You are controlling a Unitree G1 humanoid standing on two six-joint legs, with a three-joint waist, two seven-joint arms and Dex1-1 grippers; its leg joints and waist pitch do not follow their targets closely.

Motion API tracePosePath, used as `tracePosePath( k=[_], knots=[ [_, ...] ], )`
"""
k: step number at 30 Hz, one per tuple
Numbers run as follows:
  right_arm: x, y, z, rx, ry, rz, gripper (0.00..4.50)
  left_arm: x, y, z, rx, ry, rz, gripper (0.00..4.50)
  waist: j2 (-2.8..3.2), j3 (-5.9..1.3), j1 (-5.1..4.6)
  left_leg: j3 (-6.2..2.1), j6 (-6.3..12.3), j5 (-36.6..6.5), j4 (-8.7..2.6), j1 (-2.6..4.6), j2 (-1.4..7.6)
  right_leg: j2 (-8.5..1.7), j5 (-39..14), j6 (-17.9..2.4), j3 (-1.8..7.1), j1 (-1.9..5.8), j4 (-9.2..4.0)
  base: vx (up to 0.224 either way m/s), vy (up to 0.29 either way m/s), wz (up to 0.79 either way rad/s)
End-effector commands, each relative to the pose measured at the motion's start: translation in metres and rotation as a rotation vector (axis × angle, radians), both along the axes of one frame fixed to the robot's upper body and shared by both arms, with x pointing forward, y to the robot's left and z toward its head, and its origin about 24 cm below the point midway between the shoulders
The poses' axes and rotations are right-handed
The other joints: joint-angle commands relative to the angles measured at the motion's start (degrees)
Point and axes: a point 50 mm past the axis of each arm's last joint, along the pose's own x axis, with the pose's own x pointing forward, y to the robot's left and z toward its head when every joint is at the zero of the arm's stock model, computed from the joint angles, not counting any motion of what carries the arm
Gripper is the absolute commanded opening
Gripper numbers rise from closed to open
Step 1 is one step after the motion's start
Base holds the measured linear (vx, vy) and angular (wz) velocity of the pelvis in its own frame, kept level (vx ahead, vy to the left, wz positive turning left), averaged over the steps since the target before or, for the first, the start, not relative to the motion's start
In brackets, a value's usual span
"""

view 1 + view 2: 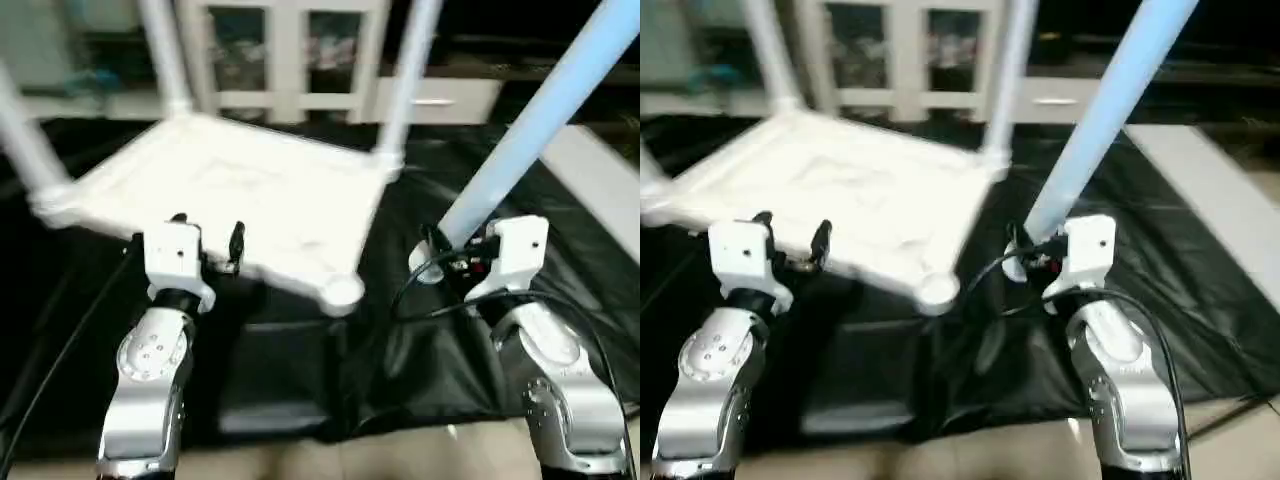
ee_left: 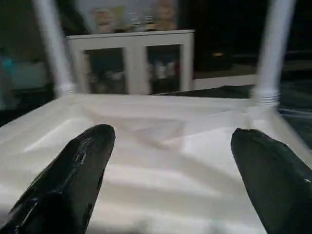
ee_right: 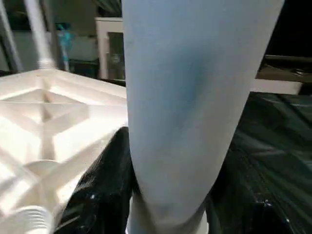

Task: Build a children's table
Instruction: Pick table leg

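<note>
On the black sheet [image 1: 440,350]: one tabletop [image 1: 250,200], three legs [image 1: 405,70] fitted; right gripper [image 1: 440,258] fingers clamp fourth leg [image 1: 540,120]; left gripper [image 1: 207,240] fingers wide apart, empty.

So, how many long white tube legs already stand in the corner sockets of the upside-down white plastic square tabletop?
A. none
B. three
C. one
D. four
B: three long white tube legs rise from the white plastic square tabletop; the near corner socket is empty, and the right gripper holds the fourth leg.
</note>
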Motion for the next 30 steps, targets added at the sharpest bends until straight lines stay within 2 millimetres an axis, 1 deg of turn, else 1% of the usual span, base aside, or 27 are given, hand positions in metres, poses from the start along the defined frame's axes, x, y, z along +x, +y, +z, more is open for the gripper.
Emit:
tracePosePath(
  k=[1,3,5,6,7,8,9,10,11,12,13,15,16,17,18,19,20,21,22,23,24,25,26,27,28,29,30],
  knots=[
    [0.0008,-0.0004,0.0054,-0.008,-0.028,0.014,1.86,0.0032,-0.0047,0.0008,0.015,0.007,-0.017,4.34,0.85,-3.47,-0.36,-0.28,2.87,-25.0,-5.31,-0.87,-0.02,-1.85,-30.9,-8.8,1.64,2.44,-3.95,0.079,-0.009,-0.05],
    [0.0013,-0.0015,0.0067,-0.006,-0.031,0.015,1.86,0.0034,-0.0051,0.0008,0.020,0.010,-0.019,4.34,0.64,-3.93,-0.76,0.00,4.16,-21.2,-5.18,-0.69,0.03,-1.55,-26.3,-11.4,1.78,2.61,-3.42,0.110,-0.014,0.01],
    [0.0019,-0.0034,0.0061,-0.011,-0.029,0.035,1.86,0.0005,-0.0071,0.0008,0.030,0.013,-0.036,4.34,0.80,-4.69,-0.74,0.45,8.13,-11.6,-4.54,-0.67,-0.21,-1.21,-14.6,-16.6,1.71,3.46,-1.88,0.129,-0.006,0.03],
    [0.0019,-0.0035,0.0052,-0.020,-0.029,0.039,1.86,-0.0002,-0.0067,0.0010,0.027,0.012,-0.034,4.34,1.07,-4.99,-0.68,0.59,10.53,-6.8,-4.04,-0.48,-0.46,-0.92,-9.6,-18.1,1.53,3.66,-1.10,0.136,0.006,0.05],
    [0.0021,-0.0036,0.0041,-0.024,-0.025,0.043,1.86,-0.0003,-0.0061,0.0009,0.027,0.013,-0.031,4.34,0.78,-5.21,-0.53,0.65,13.36,-2.3,-3.47,-0.23,-0.80,-0.68,-5.3,-19.3,1.52,3.74,-0.28,0.136,0.006,0.05],
    [0.0022,-0.0036,0.0034,-0.024,-0.023,0.046,1.86,-0.0003,-0.0058,0.0008,0.027,0.014,-0.029,4.34,0.79,-5.27,-0.35,0.70,14.70,-0.2,-3.17,-0.23,-1.09,-0.67,-3.6,-19.6,1.60,3.89,0.01,0.136,0.015,0.06],
    [0.0024,-0.0032,0.0033,-0.026,-0.024,0.050,1.86,0.0000,-0.0044,0.0011,0.028,0.013,-0.022,4.34,0.89,-5.51,-0.08,0.39,17.65,4.3,-2.70,-0.25,-1.29,-0.55,-1.0,-19.8,1.48,4.15,0.68,0.126,0.015,0.07],
    [0.0026,-0.0029,0.0033,-0.027,-0.025,0.053,1.86,0.0002,-0.0035,0.0013,0.029,0.012,-0.017,4.34,0.86,-5.65,0.02,0.37,18.85,6.3,-2.40,0.04,-1.55,-0.36,0.2,-19.7,1.44,4.09,0.92,0.126,0.015,0.07],
    [0.0030,-0.0021,0.0036,-0.025,-0.026,0.056,1.86,0.0007,-0.0025,0.0017,0.030,0.011,-0.015,4.34,0.80,-5.63,0.22,-0.02,21.02,9.8,-2.01,0.96,-1.56,-0.05,2.0,-19.6,1.35,3.49,1.59,0.118,-0.004,0.09],
    [0.0037,-0.0007,0.0037,-0.025,-0.028,0.062,1.86,0.0011,-0.0009,0.0019,0.028,0.011,-0.010,4.34,0.38,-5.65,0.22,-0.29,22.18,11.4,-1.80,1.15,-1.58,0.10,2.8,-19.5,1.38,3.43,1.86,0.115,-0.006,0.07],
    [0.0044,0.0003,0.0036,-0.026,-0.029,0.064,1.86,0.0013,0.0002,0.0016,0.027,0.012,-0.007,4.34,0.47,-5.56,0.90,-0.47,23.96,15.2,-0.97,0.91,-2.74,0.23,5.2,-18.9,1.91,4.04,2.58,0.115,-0.006,0.07],
    [0.0056,0.0001,0.0038,-0.030,-0.031,0.058,1.86,0.0010,0.0006,0.0009,0.025,0.017,-0.007,4.34,0.27,-5.55,1.42,-0.93,24.05,18.3,-0.31,0.93,-3.16,0.67,6.7,-18.2,2.16,4.20,3.18,0.091,-0.003,0.05],
    [0.0059,0.0001,0.0045,-0.029,-0.032,0.058,1.86,0.0010,0.0005,0.0009,0.027,0.019,-0.010,4.34,0.34,-5.52,1.56,-1.14,24.00,19.1,-0.17,1.33,-3.17,0.85,7.3,-18.1,2.18,3.92,3.47,0.083,-0.005,0.06],
    [0.0062,0.0001,0.0056,-0.025,-0.035,0.058,1.86,0.0003,-0.0004,0.0004,0.028,0.025,-0.021,4.34,0.87,-5.56,1.54,-1.76,23.80,21.1,-0.01,2.57,-2.96,1.25,7.8,-17.2,2.01,3.11,3.91,0.072,-0.021,0.07],
    [0.0062,0.0001,0.0056,-0.025,-0.035,0.058,1.86,0.0003,-0.0004,0.0004,0.028,0.025,-0.021,4.34,0.62,-5.49,1.58,-2.06,23.92,21.5,0.04,3.00,-2.87,1.40,8.1,-16.7,2.13,2.84,4.12,0.000,0.000,0.00],
    [0.0053,0.0002,0.0046,-0.023,-0.033,0.059,1.86,-0.0008,-0.0016,-0.0010,0.034,0.030,-0.031,4.34,0.05,-5.43,1.97,-2.00,24.08,20.7,0.30,2.86,-3.48,1.40,9.1,-16.4,2.91,3.37,4.08,0.055,-0.024,0.08],
    [0.0040,0.0006,0.0030,-0.021,-0.030,0.059,1.86,-0.0018,-0.0026,-0.0023,0.038,0.035,-0.040,4.34,-0.17,-5.45,2.71,-1.37,23.54,18.3,0.88,0.82,-4.99,1.33,10.5,-16.9,4.14,5.52,3.74,0.000,0.000,0.00],
    [0.0037,0.0008,0.0025,-0.021,-0.029,0.059,1.86,-0.0019,-0.0027,-0.0024,0.037,0.036,-0.041,4.34,-0.35,-5.37,3.08,-1.11,22.92,16.5,1.09,-0.42,-5.41,1.18,10.9,-17.4,4.79,6.58,3.42,0.046,-0.018,0.18],
    [0.0028,0.0015,0.0011,-0.020,-0.025,0.058,1.86,-0.0018,-0.0025,-0.0027,0.035,0.036,-0.039,4.34,0.04,-4.88,3.80,-1.02,21.11,13.6,0.77,-1.33,-5.06,0.86,9.5,-18.8,5.15,7.07,2.88,0.000,0.000,0.00],
    [0.0024,0.0025,0.0000,-0.019,-0.022,0.058,1.86,-0.0010,-0.0020,-0.0028,0.031,0.037,-0.036,4.34,0.93,-4.78,3.60,-1.54,19.64,13.2,-0.04,0.77,-3.81,1.49,7.5,-19.8,4.21,5.57,3.22,0.000,0.000,0.00],
    [0.0023,0.0027,-0.0003,-0.019,-0.021,0.058,1.86,-0.0007,-0.0019,-0.0028,0.030,0.037,-0.035,4.34,1.10,-4.83,3.17,-2.17,19.59,14.7,-0.37,2.13,-3.04,1.90,7.0,-19.4,3.61,4.58,3.67,0.025,-0.060,0.05],
    [0.0026,0.0034,0.0002,-0.017,-0.022,0.057,1.86,0.0012,-0.0021,-0.0024,0.030,0.036,-0.035,4.34,1.55,-4.96,1.15,-6.46,23.81,21.0,-0.77,8.30,0.57,1.71,1.6,-14.5,2.08,-1.74,5.83,0.025,-0.060,0.05],
    [0.0026,0.0034,0.0004,-0.017,-0.023,0.057,1.86,0.0016,-0.0022,-0.0022,0.030,0.036,-0.035,4.34,1.27,-4.94,1.25,-6.90,25.26,20.2,-0.61,9.15,0.89,0.83,0.1,-13.2,2.33,-2.61,5.94,-0.002,-0.064,-0.03],
    [0.0027,0.0035,0.0007,-0.017,-0.024,0.057,1.86,0.0020,-0.0023,-0.0019,0.030,0.035,-0.035,4.34,0.75,-4.79,1.22,-6.69,25.77,19.7,-0.37,8.52,0.48,0.21,0.4,-12.2,2.87,-2.22,5.70,0.000,0.000,0.00],
    [0.0029,0.0033,0.0024,-0.016,-0.027,0.056,1.86,0.0029,-0.0030,-0.0005,0.024,0.034,-0.041,4.34,-0.61,-4.40,2.98,-2.72,23.60,14.9,1.74,1.82,-5.26,0.21,5.2,-13.6,6.00,4.71,3.25,0.000,0.000,0.00],
    [0.0029,0.0032,0.0027,-0.016,-0.027,0.056,1.86,0.0030,-0.0030,-0.0003,0.023,0.034,-0.042,4.34,-0.61,-4.40,2.98,-2.72,23.60,14.9,1.74,1.82,-5.26,0.21,5.2,-13.6,6.00,4.71,3.25,0.059,0.033,0.13],
    [0.0030,0.0032,0.0029,-0.016,-0.028,0.056,1.86,0.0032,-0.0031,-0.0001,0.022,0.034,-0.043,4.34,-0.47,-3.93,6.08,-2.27,15.15,1.9,5.16,-5.22,-4.79,-4.13,2.6,-22.3,11.60,10.76,-0.55,0.059,0.033,0.13]
  ],
)
